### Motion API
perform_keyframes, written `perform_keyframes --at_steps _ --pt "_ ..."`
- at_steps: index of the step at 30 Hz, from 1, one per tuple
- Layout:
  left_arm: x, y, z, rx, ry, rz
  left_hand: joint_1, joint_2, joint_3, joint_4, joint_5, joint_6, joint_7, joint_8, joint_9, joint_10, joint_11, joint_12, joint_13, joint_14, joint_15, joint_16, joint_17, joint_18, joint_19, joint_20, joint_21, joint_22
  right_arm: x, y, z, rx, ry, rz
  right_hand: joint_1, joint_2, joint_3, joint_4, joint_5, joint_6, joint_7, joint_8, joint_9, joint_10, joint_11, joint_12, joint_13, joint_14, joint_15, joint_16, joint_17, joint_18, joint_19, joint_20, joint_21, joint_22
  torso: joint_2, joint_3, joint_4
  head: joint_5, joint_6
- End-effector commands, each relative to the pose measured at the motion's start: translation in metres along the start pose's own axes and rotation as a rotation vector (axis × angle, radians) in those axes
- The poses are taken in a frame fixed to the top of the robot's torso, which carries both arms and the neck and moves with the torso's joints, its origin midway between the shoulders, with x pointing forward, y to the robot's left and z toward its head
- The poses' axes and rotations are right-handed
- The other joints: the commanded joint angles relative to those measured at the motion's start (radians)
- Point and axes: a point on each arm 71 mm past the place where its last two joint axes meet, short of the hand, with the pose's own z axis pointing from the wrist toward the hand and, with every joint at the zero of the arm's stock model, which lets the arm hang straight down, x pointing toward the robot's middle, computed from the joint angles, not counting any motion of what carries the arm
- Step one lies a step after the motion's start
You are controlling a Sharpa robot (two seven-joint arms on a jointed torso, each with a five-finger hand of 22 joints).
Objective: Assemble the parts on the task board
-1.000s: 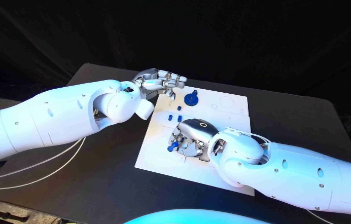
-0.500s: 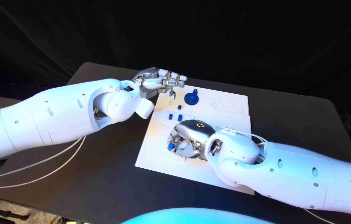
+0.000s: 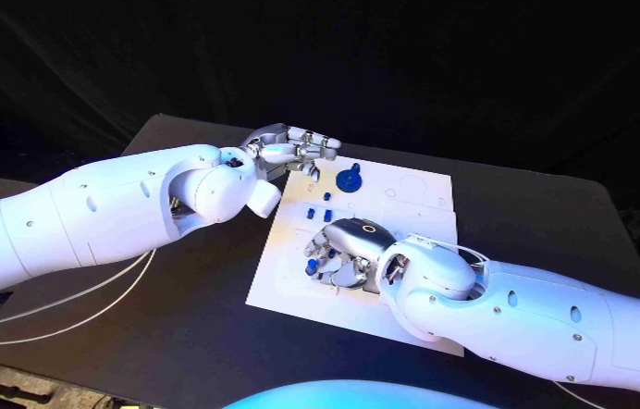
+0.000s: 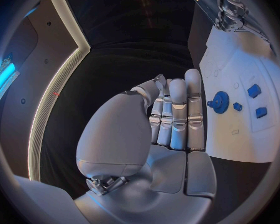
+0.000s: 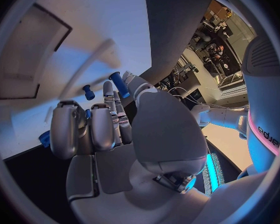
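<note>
The task board (image 3: 413, 207) lies flat in the middle of the black table (image 3: 160, 335), a white plate with shallow recesses. The right hand (image 3: 343, 250) hovers palm-down over the board's near half, its fingers curled downward above the plate; a small blue part (image 3: 313, 266) shows at its fingertips, and in the right wrist view a blue peg (image 5: 119, 84) stands just beyond the fingers (image 5: 109, 109), with a second blue peg (image 5: 88, 92) beside it. Whether the hand actually pinches any of these cannot be told. The left hand (image 3: 287, 150) hangs at the board's far left corner, holding nothing, its fingers laid straight and close together, as the left wrist view confirms (image 4: 171, 119). Just beyond the left hand's fingertips a blue gear (image 3: 348, 180) sits on the board, apart from the hand. Between the two hands, two small blue blocks (image 3: 317, 213) lie side by side on the plate, touched by neither hand.
</note>
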Motion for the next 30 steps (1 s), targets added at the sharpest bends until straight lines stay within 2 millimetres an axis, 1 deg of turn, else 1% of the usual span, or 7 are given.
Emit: perform_keyframes --at_steps 1,10,14,18,20,23,30 --pt "0.002 -0.001 0.0 0.004 0.018 0.0 0.0 0.006 -0.003 -0.002 -0.001 -0.003 0.001 -0.002 -0.001 -0.009 0.001 0.003 0.001 -0.007 0.0 -0.004 -0.001 0.013 0.009 0.001 -0.005 -0.001 -0.004 0.0 -0.003 -0.002 -0.062 0.029 -0.012 0.0 -0.023 0.003 0.012 -0.021 -0.007 -0.003 -0.003 -0.007 -0.003 0.013 0.008 0.03 -0.006 0.0 0.004 0.005 -0.004 0.0 -0.005 0.178 0.001 0.0006 0.0001 -0.002 0.001" --pt "0.001 -0.001 0.0 0.003 0.017 -0.003 -0.005 0.007 -0.005 0.0 -0.001 -0.003 0.001 -0.002 -0.001 -0.011 0.002 0.005 0.001 -0.008 0.0 -0.004 -0.003 0.013 0.01 0.001 -0.006 -0.002 -0.02 -0.008 -0.027 0.001 -0.139 0.098 0.002 0.012 -0.075 0.004 0.019 -0.051 -0.01 0.004 -0.002 0.007 -0.015 0.064 0.036 0.029 -0.014 -0.003 -0.003 0.003 0.002 -0.007 0.002 0.182 -0.002 0.0 -0.001 -0.016 0.006" --pt "0.001 -0.001 0.0 0.003 0.014 -0.006 -0.007 0.008 -0.006 0.002 -0.001 -0.003 0.001 -0.002 -0.002 -0.011 0.002 0.005 0.001 -0.008 0.001 -0.004 -0.002 0.013 0.01 0.002 -0.007 -0.002 -0.039 -0.031 -0.047 0.09 -0.146 0.165 -0.004 0.025 -0.093 0.016 0.034 0.02 0.019 0.041 0.016 0.084 -0.01 0.127 0.069 0.033 -0.012 0.004 0.007 -0.002 0.013 -0.009 0.024 0.19 -0.004 -0.0008 -0.003 -0.038 0.011" --pt "-0.001 0.0 -0.001 0.003 0.008 -0.007 -0.007 0.008 -0.006 0.002 -0.001 -0.003 0.001 -0.002 -0.002 -0.011 0.002 0.005 0.001 -0.008 0.001 -0.004 -0.002 0.013 0.01 0.002 -0.007 -0.002 -0.059 -0.065 -0.077 0.224 -0.148 0.225 -0.066 0.029 -0.138 0.064 0.093 0.059 0.01 0.068 0.029 0.152 -0.021 0.218 0.13 0.039 -0.019 0.02 0.027 -0.008 0.026 -0.011 0.056 0.2 -0.008 -0.0021 -0.0092 -0.084 0.011" --pt "-0.001 0.001 -0.001 0.002 0.005 -0.006 -0.007 0.008 -0.006 0.002 -0.001 -0.003 0.001 -0.002 -0.002 -0.011 0.002 0.005 0.001 -0.008 0.001 -0.004 -0.002 0.013 0.01 0.002 -0.007 -0.002 -0.066 -0.08 -0.093 0.284 -0.156 0.241 -0.084 0.029 -0.173 0.083 0.125 0.087 -0.011 0.092 0.04 0.2 -0.041 0.364 0.253 0.048 -0.037 0.047 0.062 -0.016 0.044 -0.025 0.101 0.214 -0.009 -0.0021 -0.0139 -0.106 0.017" --pt "-0.002 0.005 -0.002 -0.007 0.002 -0.005 -0.008 0.008 -0.006 0.002 -0.001 -0.003 0.001 -0.002 -0.002 -0.012 0.002 0.006 0.001 -0.008 0.001 -0.004 -0.002 0.013 0.01 0.002 -0.007 -0.002 -0.072 -0.097 -0.119 0.368 -0.16 0.239 -0.077 0.05 -0.237 0.109 0.134 0.13 -0.036 0.133 0.071 0.282 -0.063 0.963 0.898 0.054 -0.051 0.08 0.106 -0.019 0.05 -0.046 0.12 0.22 -0.012 -0.0004 -0.0188 -0.133 0.014" --pt "-0.001 0.009 -0.003 -0.009 0.003 0.003 -0.012 0.009 -0.008 0.004 -0.001 -0.005 0.001 -0.003 -0.002 -0.014 0.002 0.007 0.002 -0.008 0.001 -0.004 -0.004 0.013 0.01 0.002 -0.009 -0.003 -0.069 -0.111 -0.154 0.48 -0.154 0.218 -0.066 0.078 -0.298 0.142 0.127 0.145 -0.039 0.149 0.103 0.273 -0.065 1.089 1.052 0.06 -0.055 0.109 0.148 -0.025 0.058 -0.046 0.143 0.226 -0.016 0.0043 -0.0355 -0.164 0.008"
